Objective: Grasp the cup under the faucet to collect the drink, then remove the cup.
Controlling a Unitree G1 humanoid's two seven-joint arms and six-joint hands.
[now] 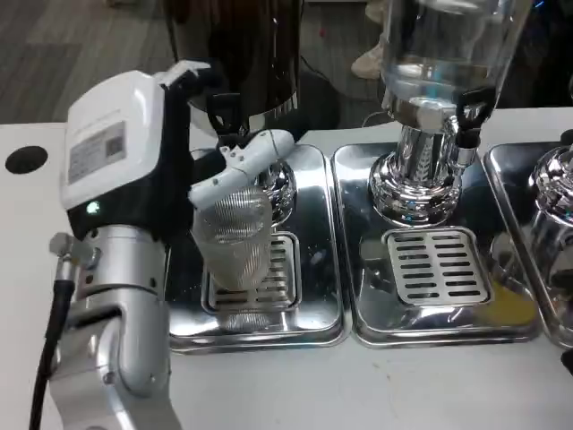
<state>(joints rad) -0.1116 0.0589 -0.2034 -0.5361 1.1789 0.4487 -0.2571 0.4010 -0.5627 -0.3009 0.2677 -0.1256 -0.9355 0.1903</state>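
A clear ribbed plastic cup (236, 240) stands upright over the drip grate (279, 269) of the left steel tray (313, 305). My left hand (170, 148) is above it, at the faucet. Above and behind the cup stands a dark dispenser (255, 54); its black faucet (224, 112) sits just behind my fingers, partly hidden by the hand. Whether there is liquid in the cup I cannot tell.
A second dispenser with a clear tank (439, 54) and chrome base (416, 179) stands on the middle tray (430, 318) with its own grate (436, 266). A third chrome dispenser (555, 197) is at the right edge. The white table front (358, 385) lies bare.
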